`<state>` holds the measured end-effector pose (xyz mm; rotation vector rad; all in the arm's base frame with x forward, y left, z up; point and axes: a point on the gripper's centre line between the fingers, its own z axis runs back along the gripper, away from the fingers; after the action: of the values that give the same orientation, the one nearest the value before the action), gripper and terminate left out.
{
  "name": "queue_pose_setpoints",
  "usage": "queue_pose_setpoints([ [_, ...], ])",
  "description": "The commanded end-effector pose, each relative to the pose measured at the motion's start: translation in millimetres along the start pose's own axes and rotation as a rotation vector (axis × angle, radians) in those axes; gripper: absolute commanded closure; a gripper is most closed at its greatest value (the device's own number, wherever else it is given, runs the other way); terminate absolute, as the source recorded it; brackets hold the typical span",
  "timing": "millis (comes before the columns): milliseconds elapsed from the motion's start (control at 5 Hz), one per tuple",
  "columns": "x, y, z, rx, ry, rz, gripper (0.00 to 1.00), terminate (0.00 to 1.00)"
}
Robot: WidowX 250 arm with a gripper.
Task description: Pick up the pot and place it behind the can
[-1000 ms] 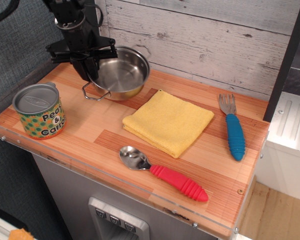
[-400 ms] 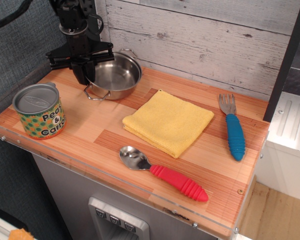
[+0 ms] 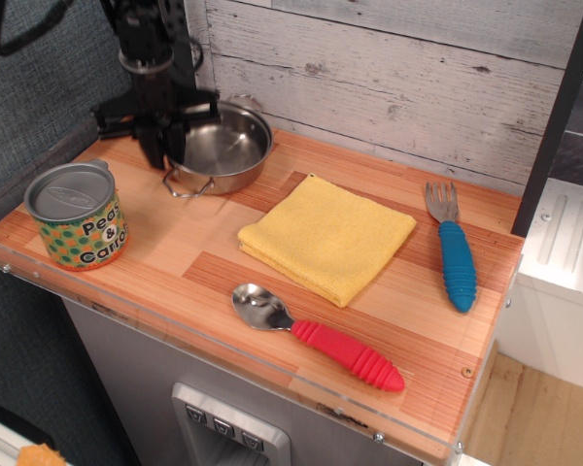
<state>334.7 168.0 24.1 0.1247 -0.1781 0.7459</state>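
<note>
Gripper: I see the black gripper at the far left of the table, coming down over the left rim of the pot; it looks pinched on that rim, though the fingers are dark and a bit blurred, so I can't swear to it.
Pot: the pot sits at the far left, close to the plank wall, upright, with one wire loop handle facing near and the other facing the wall. I cannot tell whether its base is resting on the wood or just off it.
Can: the can stands upright at the near left edge, lid on, well apart from the pot, which lies farther back and to its right.
Cloth: a folded yellow cloth lies mid-table, just right of the pot.
Spoon: a red-handled spoon lies near the front edge.
Fork: a blue-handled fork lies at the right side.
Table: the wooden table carries everything.
</note>
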Motion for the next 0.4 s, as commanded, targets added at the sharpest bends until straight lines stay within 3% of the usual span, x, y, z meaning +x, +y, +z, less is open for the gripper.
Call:
queue_pose_setpoints([
  [0, 1.4, 4.1, 10.6, -0.003, -0.035, -0.008, 0.0, 0.0],
  [200, 1.8, 5.5, 18.8, -0.009, -0.045, -0.009, 0.0, 0.0],
])
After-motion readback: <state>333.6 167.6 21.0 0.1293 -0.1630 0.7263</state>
